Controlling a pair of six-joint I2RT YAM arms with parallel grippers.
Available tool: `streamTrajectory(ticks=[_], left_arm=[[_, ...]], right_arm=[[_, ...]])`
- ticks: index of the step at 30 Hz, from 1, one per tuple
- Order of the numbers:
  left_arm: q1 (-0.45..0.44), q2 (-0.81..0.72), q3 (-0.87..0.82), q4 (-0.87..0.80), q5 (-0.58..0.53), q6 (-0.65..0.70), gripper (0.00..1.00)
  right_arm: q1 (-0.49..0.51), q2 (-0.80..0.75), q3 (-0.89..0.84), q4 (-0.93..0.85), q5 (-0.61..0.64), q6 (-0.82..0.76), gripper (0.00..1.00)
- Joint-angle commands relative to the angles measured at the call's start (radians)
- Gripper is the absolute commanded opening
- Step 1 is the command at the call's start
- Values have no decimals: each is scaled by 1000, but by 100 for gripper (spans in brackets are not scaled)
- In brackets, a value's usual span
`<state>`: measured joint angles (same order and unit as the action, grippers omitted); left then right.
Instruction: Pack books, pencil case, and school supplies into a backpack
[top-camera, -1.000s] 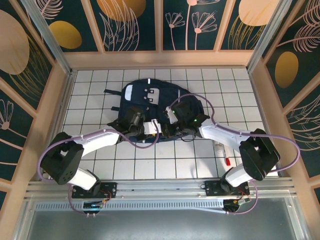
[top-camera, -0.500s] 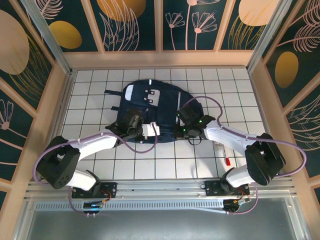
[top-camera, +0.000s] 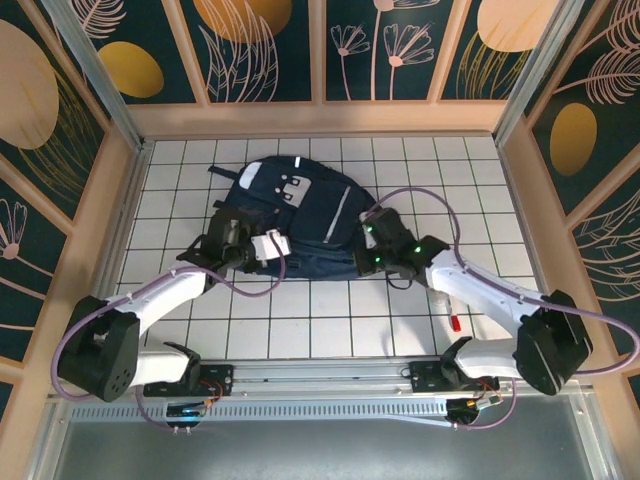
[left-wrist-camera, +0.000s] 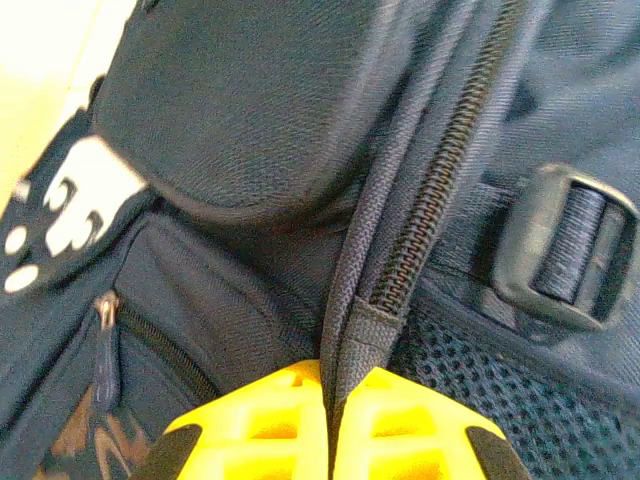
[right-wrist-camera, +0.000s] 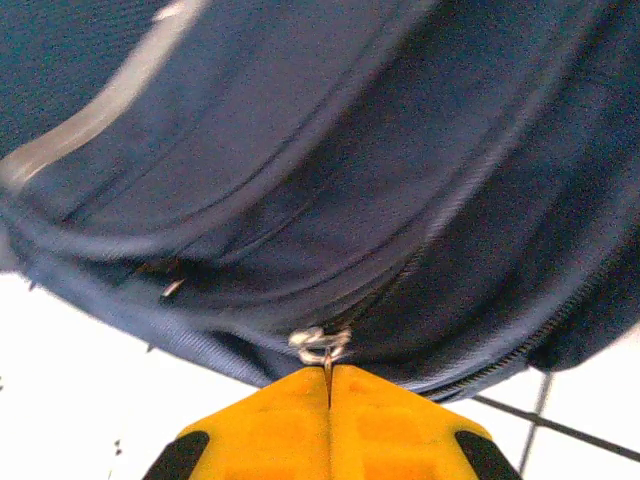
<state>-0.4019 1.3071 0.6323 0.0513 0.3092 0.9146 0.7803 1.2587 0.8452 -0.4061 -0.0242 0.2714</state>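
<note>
The navy backpack (top-camera: 300, 212) lies flat on the white tiled table, its grey-white flap patch (top-camera: 291, 185) toward the far side. My left gripper (top-camera: 268, 245) is at the bag's near left edge. In the left wrist view it (left-wrist-camera: 335, 388) is shut on a fabric tab at the end of the zipper (left-wrist-camera: 440, 190). My right gripper (top-camera: 365, 262) is at the bag's near right edge, and in the right wrist view it (right-wrist-camera: 330, 376) is shut on a metal zipper pull (right-wrist-camera: 322, 344). A short red pen (top-camera: 454, 323) lies on the tiles to the right. The books and pencil case are out of view.
Peach wooden walls (top-camera: 130, 190) fence the table on three sides. A black buckle (left-wrist-camera: 570, 262) and mesh pocket sit right of the left gripper's grip. Open tiles (top-camera: 330, 315) run between the bag and the arm bases.
The left gripper shut on the bag's tab and moved left and away, dragging the backpack left and turning it. The right gripper shifted right along the bag's near edge, still shut.
</note>
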Motion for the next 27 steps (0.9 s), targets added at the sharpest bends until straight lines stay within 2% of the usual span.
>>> streamTrajectory(ticks=[1, 3, 4, 5, 6, 7, 9, 11, 13, 17, 20, 27], left_arm=[[69, 64, 76, 70, -65, -84, 13], [74, 134, 132, 71, -93, -211, 43], [75, 160, 172, 15, -47, -248, 57], [74, 165, 189, -12, 13, -286, 64], [74, 156, 189, -26, 99, -316, 66], [69, 127, 170, -37, 199, -310, 67], [44, 45, 92, -12, 294, -285, 72], [13, -39, 7, 14, 319, -240, 77], [-8, -109, -64, -21, 332, -138, 79], [-59, -159, -85, -89, 330, -92, 80], [-105, -149, -83, -55, 288, -64, 79], [-220, 3, -9, 26, 216, 18, 70]], right_arm=[[177, -23, -6, 23, -55, -95, 0], [209, -5, -21, 104, -141, -36, 0], [219, 10, -23, 143, -162, -11, 0], [223, 22, -24, 168, -170, 2, 0], [224, 40, -19, 188, -172, 17, 0], [224, 51, -14, 204, -174, 26, 0], [224, 63, -10, 240, -186, 32, 0], [217, 68, -11, 263, -211, 29, 0], [202, 77, -10, 265, -239, 16, 0], [176, 90, -17, 263, -287, 9, 0], [168, 88, -26, 259, -309, 14, 0], [158, 42, -91, 284, -322, 84, 0]])
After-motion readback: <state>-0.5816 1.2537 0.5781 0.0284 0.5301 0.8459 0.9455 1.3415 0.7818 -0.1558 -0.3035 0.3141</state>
